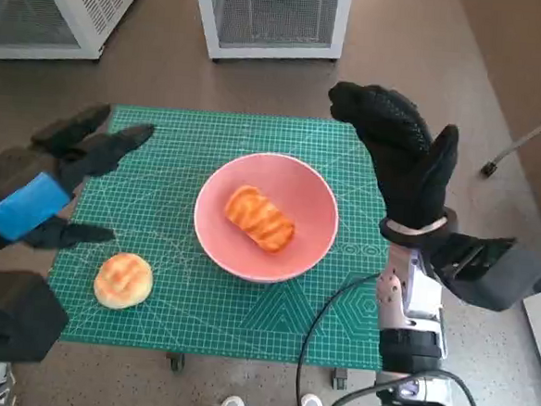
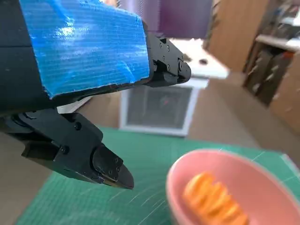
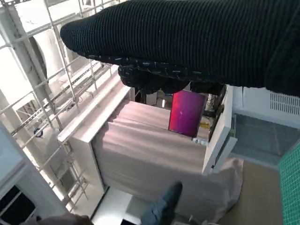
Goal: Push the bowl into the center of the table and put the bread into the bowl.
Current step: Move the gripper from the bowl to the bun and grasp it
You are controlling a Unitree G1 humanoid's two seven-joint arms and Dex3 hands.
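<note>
A striped bread (image 1: 259, 217) lay in the pink bowl (image 1: 319, 195) mid-tabletop (image 1: 244, 322), a round bun (image 1: 122, 279) nearby. The left hand (image 1: 64, 165) and right hand (image 1: 399, 156) hovered empty, fingers spread.

Bowl (image 1: 266, 217): pink, round, upright, smooth inside, sits near middle of table, slightly toward far side. In left wrist view, bowl (image 2: 262, 178) shows wide rim, blurred.

Bread (image 1: 259, 218): oblong loaf, orange-brown with pale stripes, lies inside bowl on its bottom, long axis running diagonally. Same bread (image 2: 213, 199) blurred in left wrist view.

Bun (image 1: 123, 280): round, golden, scored top, rests on table near left front corner, well apart from bowl.
</note>
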